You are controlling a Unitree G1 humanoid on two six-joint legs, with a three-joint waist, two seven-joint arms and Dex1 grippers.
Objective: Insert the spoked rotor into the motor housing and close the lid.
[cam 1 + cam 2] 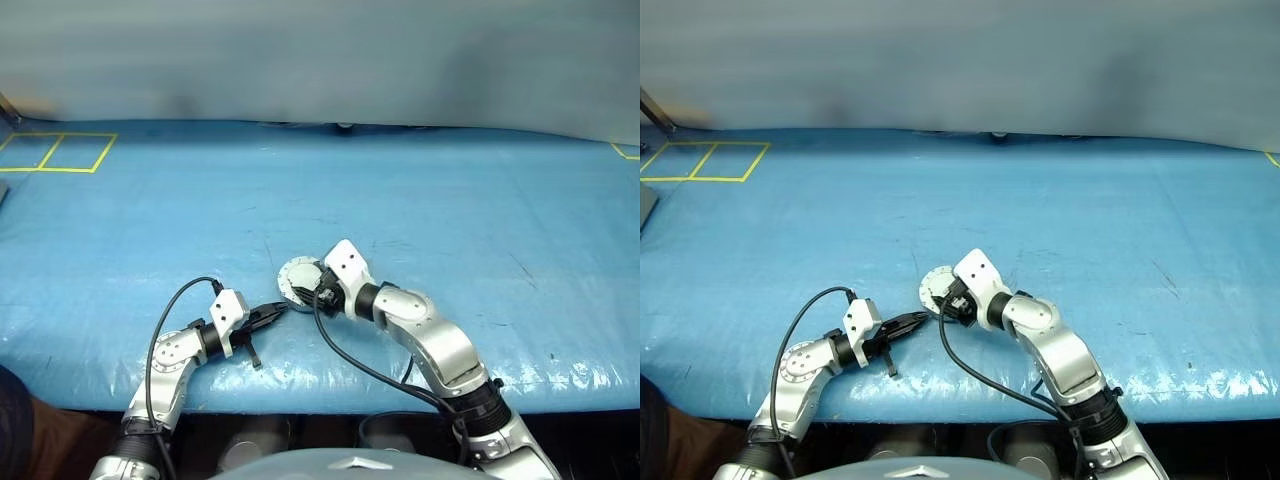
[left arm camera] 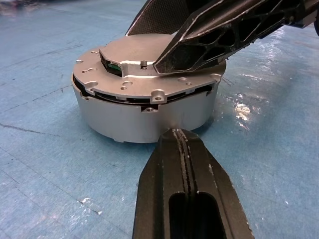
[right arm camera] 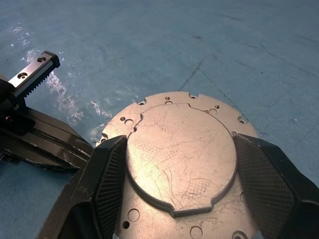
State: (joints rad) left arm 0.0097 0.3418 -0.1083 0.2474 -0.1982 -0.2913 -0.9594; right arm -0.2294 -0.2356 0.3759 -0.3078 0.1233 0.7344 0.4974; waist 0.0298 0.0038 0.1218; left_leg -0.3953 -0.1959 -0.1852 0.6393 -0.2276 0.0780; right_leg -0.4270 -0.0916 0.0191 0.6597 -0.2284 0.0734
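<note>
Apparently bracing, the closed left pincer [image 2: 185, 149] is touching the motor housing [image 2: 144, 119] while the spread right pincer [image 3: 174, 189] is straddling its lid [image 3: 182, 159].

Inventory of the blue table [image 1: 420, 200]:

- Housing [image 2: 144, 119]: one, silver-grey and round.
- Lid [image 3: 182, 159]: one, plain grey face up, sitting on the housing (a thin dark gap shows along their seam).
- Grippers: two. Left gripper [image 2: 185, 149], one pair of black fingers pressed together; right gripper [image 3: 182, 184], one pair of black fingers spread over the lid.
- Cables: two black ones, one per arm.
- Yellow tape squares [image 1: 55, 152]: two, side by side at the far left corner.
</note>
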